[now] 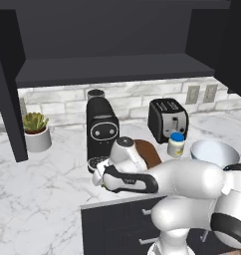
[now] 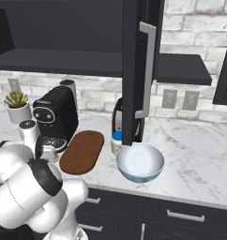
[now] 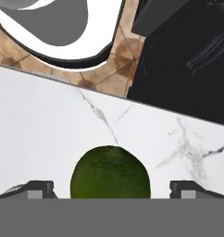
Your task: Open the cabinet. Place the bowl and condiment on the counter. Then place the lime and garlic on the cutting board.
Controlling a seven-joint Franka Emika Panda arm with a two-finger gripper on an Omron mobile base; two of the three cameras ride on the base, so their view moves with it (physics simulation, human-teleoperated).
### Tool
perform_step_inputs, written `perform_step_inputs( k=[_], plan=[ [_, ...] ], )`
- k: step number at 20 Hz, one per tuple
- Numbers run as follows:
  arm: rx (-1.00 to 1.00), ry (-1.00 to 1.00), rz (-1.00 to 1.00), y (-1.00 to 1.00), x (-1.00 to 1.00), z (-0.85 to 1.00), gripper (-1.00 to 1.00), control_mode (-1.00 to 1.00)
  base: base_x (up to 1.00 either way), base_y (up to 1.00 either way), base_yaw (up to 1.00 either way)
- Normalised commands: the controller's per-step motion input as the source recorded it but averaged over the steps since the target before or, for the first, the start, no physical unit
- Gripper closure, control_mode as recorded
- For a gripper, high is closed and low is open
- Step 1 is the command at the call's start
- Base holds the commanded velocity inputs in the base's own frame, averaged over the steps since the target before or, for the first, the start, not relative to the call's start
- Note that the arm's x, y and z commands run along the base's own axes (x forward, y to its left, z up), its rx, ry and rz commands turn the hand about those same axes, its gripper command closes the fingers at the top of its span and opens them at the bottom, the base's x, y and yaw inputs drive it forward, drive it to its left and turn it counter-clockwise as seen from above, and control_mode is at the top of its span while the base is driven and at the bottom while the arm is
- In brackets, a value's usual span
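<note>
Gripper [image 3: 111, 192] spread wide around the small dark green lime [image 3: 110, 172], just above the white grey-veined marble bench [image 3: 49, 125].

In the hand view the two dark fingertips stand well apart on either side of the lime, neither pressing it; whether the lime rests on the bench cannot be told. From the base views, the large black wall cabinet [image 2: 139, 65] has its doors swung open. The wide glossy pale bluish-white bowl [image 2: 139, 162] sits on the bench near its front edge, the small cream jar with a blue lid [image 1: 176, 144] just behind it, and the oval reddish-brown wooden cutting board [image 2: 82, 151] lies bare between the bowl and a black coffee machine [image 2: 56, 117].
</note>
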Motion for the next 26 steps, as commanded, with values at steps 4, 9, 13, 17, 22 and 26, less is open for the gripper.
perform_step_inputs(
  k=[4,9,13,17,22,26],
  plan=[
    [0.00,0.03,0.00,0.00,0.00,-0.14,-1.00,-1.00,0.00,0.00,0.00],
    [0.00,0.03,0.00,0.00,0.00,-0.23,1.00,-1.00,0.00,0.00,0.00],
    [0.00,0.01,0.00,-0.07,0.00,-0.03,1.00,-1.00,0.00,0.00,0.00],
    [0.00,0.00,0.00,-0.27,0.00,0.56,1.00,-1.00,0.00,0.00,0.00],
    [0.00,0.05,-0.05,-0.51,0.01,0.96,1.00,-1.00,0.00,0.00,0.00],
    [0.00,0.08,-0.20,-0.76,0.30,0.42,1.00,-1.00,0.00,0.00,0.00]
  ],
)
